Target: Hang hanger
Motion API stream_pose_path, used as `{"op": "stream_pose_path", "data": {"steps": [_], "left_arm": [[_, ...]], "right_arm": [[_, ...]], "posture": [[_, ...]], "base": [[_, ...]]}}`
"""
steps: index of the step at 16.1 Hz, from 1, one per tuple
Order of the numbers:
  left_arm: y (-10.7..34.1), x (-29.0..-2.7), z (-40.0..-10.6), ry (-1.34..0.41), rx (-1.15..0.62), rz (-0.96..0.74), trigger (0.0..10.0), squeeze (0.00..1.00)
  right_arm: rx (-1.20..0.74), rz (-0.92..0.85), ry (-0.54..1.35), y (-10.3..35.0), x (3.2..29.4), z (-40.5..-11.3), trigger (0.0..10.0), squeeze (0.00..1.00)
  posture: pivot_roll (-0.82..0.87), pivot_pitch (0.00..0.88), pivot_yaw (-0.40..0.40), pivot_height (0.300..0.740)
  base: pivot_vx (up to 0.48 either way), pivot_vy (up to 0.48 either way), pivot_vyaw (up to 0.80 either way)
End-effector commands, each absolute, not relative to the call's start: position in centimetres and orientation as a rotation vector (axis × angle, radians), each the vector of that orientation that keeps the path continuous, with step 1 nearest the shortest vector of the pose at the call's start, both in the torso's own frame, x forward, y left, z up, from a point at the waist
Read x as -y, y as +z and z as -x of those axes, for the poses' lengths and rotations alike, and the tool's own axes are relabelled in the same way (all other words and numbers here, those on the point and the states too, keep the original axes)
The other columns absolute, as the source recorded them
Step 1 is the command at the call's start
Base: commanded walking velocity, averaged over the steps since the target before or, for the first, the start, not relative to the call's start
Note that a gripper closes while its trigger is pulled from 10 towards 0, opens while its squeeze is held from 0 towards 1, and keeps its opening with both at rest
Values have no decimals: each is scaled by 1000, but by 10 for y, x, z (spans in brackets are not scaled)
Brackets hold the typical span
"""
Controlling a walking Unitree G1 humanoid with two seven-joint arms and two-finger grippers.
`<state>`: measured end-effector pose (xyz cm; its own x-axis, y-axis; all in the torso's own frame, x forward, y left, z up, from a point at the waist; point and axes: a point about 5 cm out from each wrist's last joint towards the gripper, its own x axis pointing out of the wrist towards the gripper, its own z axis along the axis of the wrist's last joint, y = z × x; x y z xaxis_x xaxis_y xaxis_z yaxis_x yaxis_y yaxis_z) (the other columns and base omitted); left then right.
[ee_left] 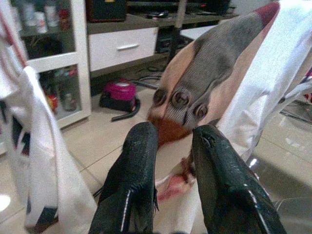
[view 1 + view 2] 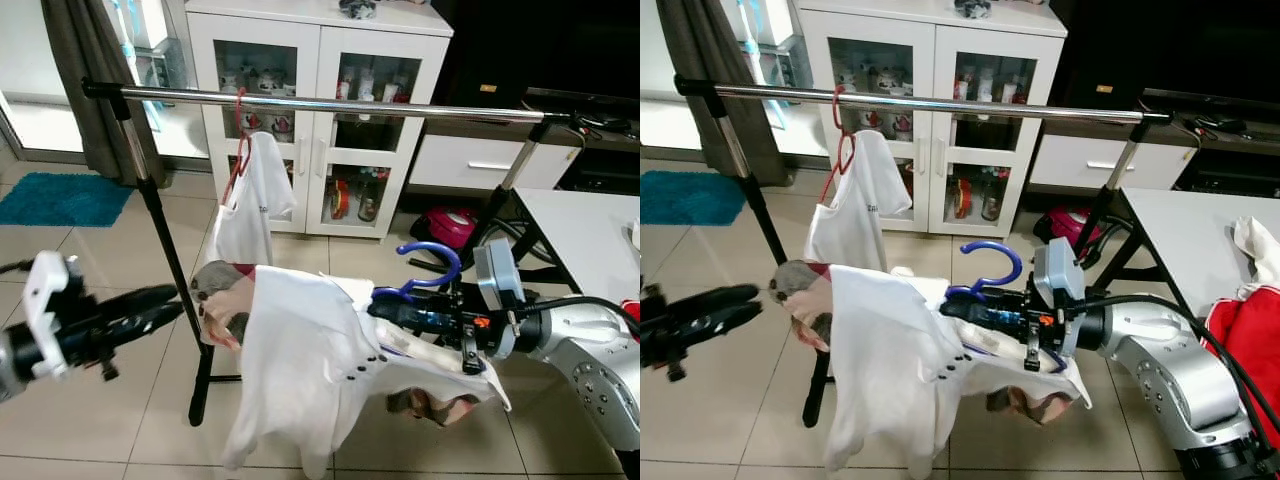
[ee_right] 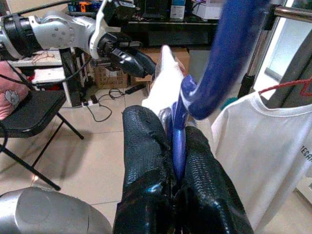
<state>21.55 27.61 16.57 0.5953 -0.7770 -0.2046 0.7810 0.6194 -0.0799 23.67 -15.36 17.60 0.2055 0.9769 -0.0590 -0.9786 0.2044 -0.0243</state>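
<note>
The right pincer is clamped on the blue plastic hanger, which carries a white button shirt below the long silver metal rail. At 9 o'clock, the left pincer has its fingers a little apart, near the grey buttoned cloth at the shirt's left end.

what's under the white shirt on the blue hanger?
Under the white shirt, a grey, peach and dark red garment pokes out at the left shoulder and below the right pincer, which grips the blue hanger. The hanger's arms are covered.
</note>
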Motion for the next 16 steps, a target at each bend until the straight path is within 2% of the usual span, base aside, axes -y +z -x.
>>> {"op": "stream_pose_path", "data": {"steps": [1,5,10,11,12,13,14,15,16], "left_arm": [[168,-268,-220,-965,-228,-14,10000,1000],[166,-255,-231,-1046,-227,-34,10000,1000],[159,-253,-240,-1059,-275,-114,10000,1000],[156,-255,-242,-1037,-288,-132,10000,882],[154,-256,-243,-1024,-287,-134,10000,882],[153,-256,-245,-1011,-279,-123,0,659],[152,-255,-247,-1004,-265,-102,0,63],[152,-254,-248,-1007,-255,-88,0,0],[152,-252,-249,-1009,-246,-76,0,0]], "right_arm": [[-2,79,1385,183,152,-237,10000,0],[3,87,1391,185,152,-237,10000,0],[4,90,1392,186,152,-237,10000,0],[6,91,1390,186,152,-237,10000,0],[6,92,1389,186,152,-237,10000,0],[7,92,1388,186,152,-237,10000,0],[7,92,1387,186,153,-238,10000,0],[7,93,1386,186,153,-238,10000,0],[6,93,1385,186,153,-238,10000,0]], "posture": [[-20,0,-51,740],[-35,0,-44,740],[-38,0,-43,740],[-38,0,-43,740],[-38,0,-43,740],[-39,0,-39,740],[-39,0,-40,740],[-39,0,-41,740],[-40,0,-41,740]], "base": [[0,0,0],[0,0,0],[0,0,0],[0,0,0],[0,0,0],[0,0,0],[0,0,0],[0,0,0],[0,0,0]]}}
